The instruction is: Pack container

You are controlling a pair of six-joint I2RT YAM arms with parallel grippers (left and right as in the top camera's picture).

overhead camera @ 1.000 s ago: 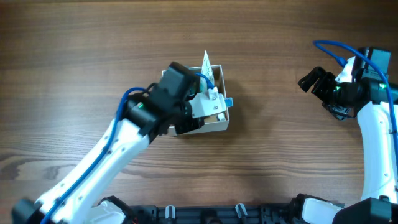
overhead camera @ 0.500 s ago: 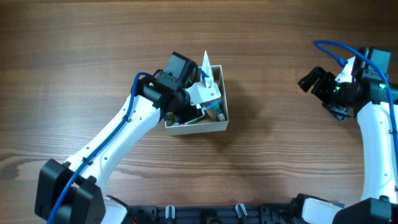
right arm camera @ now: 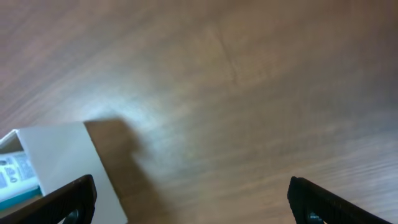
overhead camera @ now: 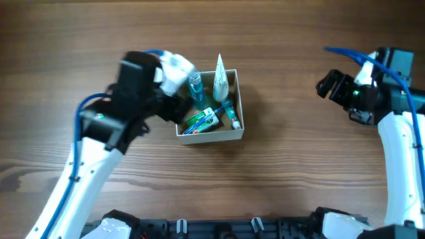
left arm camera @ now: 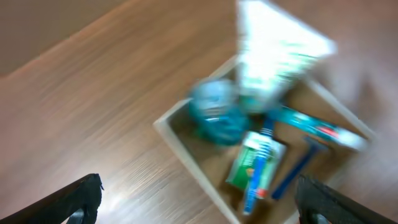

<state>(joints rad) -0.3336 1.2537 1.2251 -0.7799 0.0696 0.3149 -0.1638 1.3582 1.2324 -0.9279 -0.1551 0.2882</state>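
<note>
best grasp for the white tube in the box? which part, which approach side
Probably pinch the white tube near its tapered upper end, coming from above. It stands against the far wall of the container, tip above the rim, with the blue bottle crowding its lower part.

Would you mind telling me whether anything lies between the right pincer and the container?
Nothing visible does. Only table surface lies between the right pincer and the container; the right wrist view shows plain wood up to its wall.
</note>
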